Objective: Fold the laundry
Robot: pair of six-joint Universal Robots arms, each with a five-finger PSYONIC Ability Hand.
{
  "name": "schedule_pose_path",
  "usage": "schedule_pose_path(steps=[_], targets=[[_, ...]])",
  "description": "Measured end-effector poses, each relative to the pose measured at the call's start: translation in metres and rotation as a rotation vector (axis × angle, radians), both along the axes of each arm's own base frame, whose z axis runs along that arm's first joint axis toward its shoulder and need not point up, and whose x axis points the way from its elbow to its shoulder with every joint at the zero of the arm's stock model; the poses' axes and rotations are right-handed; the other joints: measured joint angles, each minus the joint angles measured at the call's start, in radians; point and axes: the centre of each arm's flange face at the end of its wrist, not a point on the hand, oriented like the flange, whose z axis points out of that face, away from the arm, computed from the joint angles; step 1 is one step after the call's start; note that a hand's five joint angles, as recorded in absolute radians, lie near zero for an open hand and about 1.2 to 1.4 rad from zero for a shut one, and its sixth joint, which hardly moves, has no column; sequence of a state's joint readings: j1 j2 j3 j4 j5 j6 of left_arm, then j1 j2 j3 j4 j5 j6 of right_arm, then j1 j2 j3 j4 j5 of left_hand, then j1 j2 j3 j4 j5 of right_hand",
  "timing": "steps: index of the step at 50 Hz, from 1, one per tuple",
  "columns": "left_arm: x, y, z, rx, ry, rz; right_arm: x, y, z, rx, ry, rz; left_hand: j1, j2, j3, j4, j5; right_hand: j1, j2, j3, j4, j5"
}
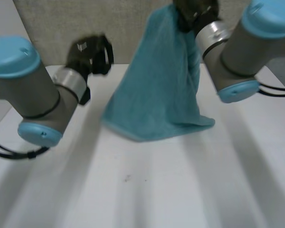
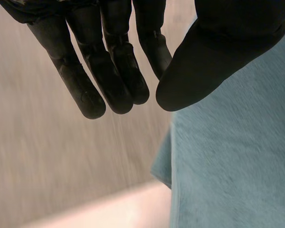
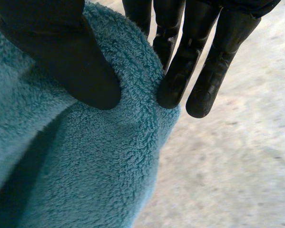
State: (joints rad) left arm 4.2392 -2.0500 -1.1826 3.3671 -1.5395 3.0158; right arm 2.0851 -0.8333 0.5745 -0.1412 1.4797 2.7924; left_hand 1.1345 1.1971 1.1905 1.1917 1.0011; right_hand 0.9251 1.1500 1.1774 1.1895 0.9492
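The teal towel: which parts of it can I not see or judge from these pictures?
1. Head view: the towel has its held top hidden inside the right hand, which the picture edge cuts off.
2. Right wrist view: the thumb covers the pinched spot; the hanging part runs out of view.
3. Left wrist view: beside the left hand, the towel is cut by the edge; which part, cannot tell.

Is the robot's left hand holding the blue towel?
No, the left hand hangs open and empty beside the towel, which the right hand pinches.

White table (image 1: 147, 190), beige panel (image 1: 128, 28) upright behind it
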Motion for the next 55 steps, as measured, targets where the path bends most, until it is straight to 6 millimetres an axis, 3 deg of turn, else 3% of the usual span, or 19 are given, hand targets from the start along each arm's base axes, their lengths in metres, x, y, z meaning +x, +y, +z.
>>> schedule_pose_path(steps=[3,8,13,14,15,16,18,27,31,46,49,50,51,55], targets=[[-0.005,0.014,0.036,-0.127,0.055,-0.01,-0.019,0.031,0.022,0.023,-0.008,-0.01,0.0,0.0,0.0,0.0,0.0,0.0,0.0,0.004,0.002,0.003],[-0.007,0.037,0.046,-0.173,0.079,-0.037,-0.043,0.073,0.023,0.07,0.045,-0.022,0.0,0.0,0.0,0.0,0.0,0.0,0.0,0.005,0.002,0.006],[-0.003,0.054,0.025,-0.118,0.047,-0.055,-0.063,0.112,-0.03,0.166,0.313,-0.056,-0.081,-0.145,-0.122,-0.124,-0.106,0.0,0.0,0.006,0.002,0.016],[-0.002,0.056,0.018,-0.098,0.034,-0.055,-0.065,0.12,-0.041,0.181,0.376,-0.055,-0.491,-0.508,-0.497,-0.487,-0.467,0.0,0.001,0.006,0.002,0.016],[0.0,0.057,0.011,-0.08,0.021,-0.054,-0.067,0.126,-0.05,0.19,0.424,-0.052,-0.491,-0.508,-0.497,-0.487,-0.467,0.0,0.008,0.008,0.003,0.016],[0.001,0.058,0.003,-0.058,0.005,-0.053,-0.068,0.132,-0.057,0.195,0.467,-0.048,-0.7,-0.703,-0.691,-0.702,-0.689,0.0,0.01,0.01,0.003,0.016],[0.004,0.059,-0.013,-0.021,-0.027,-0.047,-0.07,0.144,-0.07,0.198,0.546,-0.035,-0.745,-0.776,-0.763,-0.778,-0.767,0.0,0.01,0.011,0.003,0.016],[0.004,0.036,-0.081,0.092,-0.19,-0.03,-0.071,0.161,-0.07,0.147,0.585,-0.017,-0.834,-0.909,-0.899,-0.905,-0.901,0.0,0.01,0.011,0.003,0.016],[-0.003,0.028,-0.1,0.11,-0.225,-0.071,-0.072,0.163,-0.064,0.131,0.567,-0.019,-0.834,-0.909,-0.899,-0.905,-0.901,0.0,0.01,0.011,0.003,0.016],[-0.028,0.022,-0.13,0.119,-0.226,-0.253,-0.08,0.182,-0.051,0.093,0.546,0.022,-0.776,-0.847,-0.843,-0.843,-0.824,0.0,0.01,0.011,0.003,0.016],[-0.03,0.02,-0.134,0.112,-0.223,-0.254,-0.081,0.184,-0.053,0.099,0.549,0.028,-0.505,-0.603,-0.597,-0.594,-0.581,0.0,0.01,0.011,0.003,0.016],[-0.031,0.018,-0.136,0.107,-0.221,-0.254,-0.081,0.185,-0.054,0.102,0.552,0.031,-0.211,-0.342,-0.338,-0.335,-0.327,0.0,0.01,0.011,0.003,0.016],[-0.031,0.018,-0.137,0.103,-0.22,-0.253,-0.081,0.186,-0.055,0.104,0.553,0.032,-0.064,-0.201,-0.199,-0.195,-0.186,0.0,0.01,0.011,0.003,0.016],[-0.033,0.013,-0.139,0.081,-0.212,-0.239,-0.082,0.186,-0.059,0.116,0.561,0.033,0.015,-0.011,-0.012,-0.006,-0.049,0.0,0.01,0.011,0.003,0.016]])
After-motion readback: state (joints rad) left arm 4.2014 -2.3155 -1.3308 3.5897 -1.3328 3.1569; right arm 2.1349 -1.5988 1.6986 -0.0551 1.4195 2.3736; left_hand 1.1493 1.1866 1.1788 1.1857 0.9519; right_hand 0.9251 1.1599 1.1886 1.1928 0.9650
